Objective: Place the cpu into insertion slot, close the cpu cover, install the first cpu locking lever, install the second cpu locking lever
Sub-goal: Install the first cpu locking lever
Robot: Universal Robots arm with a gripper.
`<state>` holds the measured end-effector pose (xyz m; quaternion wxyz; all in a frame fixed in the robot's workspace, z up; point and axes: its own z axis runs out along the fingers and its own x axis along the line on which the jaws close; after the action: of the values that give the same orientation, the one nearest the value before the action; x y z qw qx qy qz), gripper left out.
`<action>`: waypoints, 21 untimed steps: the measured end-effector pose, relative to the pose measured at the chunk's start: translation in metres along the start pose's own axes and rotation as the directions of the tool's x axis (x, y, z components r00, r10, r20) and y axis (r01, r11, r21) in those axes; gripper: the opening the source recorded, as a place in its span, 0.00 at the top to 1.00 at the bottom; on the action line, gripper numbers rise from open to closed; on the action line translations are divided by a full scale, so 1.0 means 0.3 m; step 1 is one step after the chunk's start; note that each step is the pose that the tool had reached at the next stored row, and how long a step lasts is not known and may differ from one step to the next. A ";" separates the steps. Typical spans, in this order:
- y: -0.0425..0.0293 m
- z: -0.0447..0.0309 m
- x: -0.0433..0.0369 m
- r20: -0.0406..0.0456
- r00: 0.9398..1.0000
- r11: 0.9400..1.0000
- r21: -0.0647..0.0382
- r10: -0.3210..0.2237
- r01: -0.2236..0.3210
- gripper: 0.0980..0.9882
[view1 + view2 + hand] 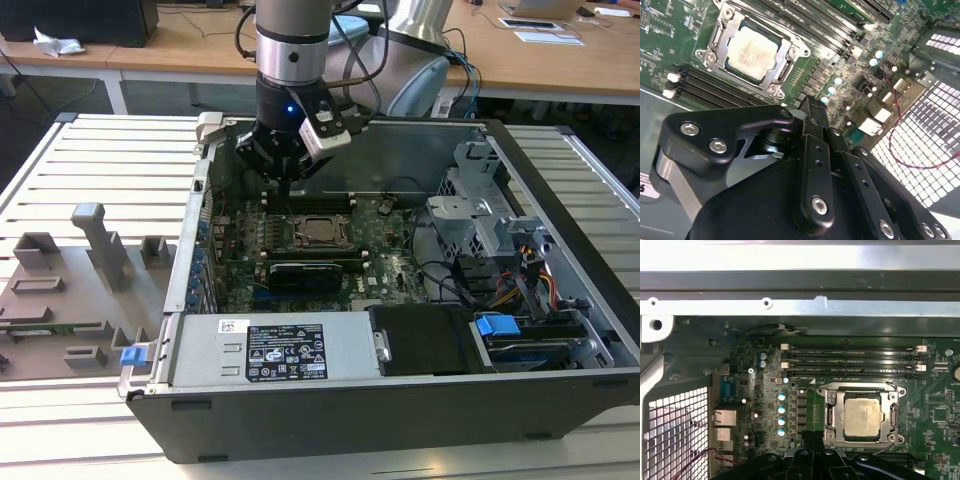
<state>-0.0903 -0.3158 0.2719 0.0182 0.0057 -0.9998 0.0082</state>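
The cpu (862,415) (751,50) (320,232), a silvery square chip, lies in the insertion slot (299,240) on the green motherboard. The cpu cover (830,414) (785,64), a grey metal frame, lies flat around the chip with the chip showing through its window. Thin lever rods run along the frame's sides; I cannot tell whether they are latched. My gripper (287,187) (810,103) (812,436) hangs above the board just beside the socket, on its far side in the exterior view. It is shut with nothing in it and touches no part.
Long black memory slots (850,360) run beside the socket. A black card (315,272) and the power-supply box (290,350) lie nearer the case front. A drive cage (480,210) stands at the exterior view's right. A grey fixture tray (70,290) sits outside the case.
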 end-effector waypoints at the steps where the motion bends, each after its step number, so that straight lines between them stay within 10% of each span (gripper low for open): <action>1: 0.000 0.000 0.007 0.000 1.000 1.000 0.000 0.000 0.000 0.99; 21: 0.113 0.017 0.060 0.000 1.000 1.000 0.000 0.000 0.000 0.99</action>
<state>-0.1089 -0.2822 0.2670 0.0182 0.0057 -0.9998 0.0082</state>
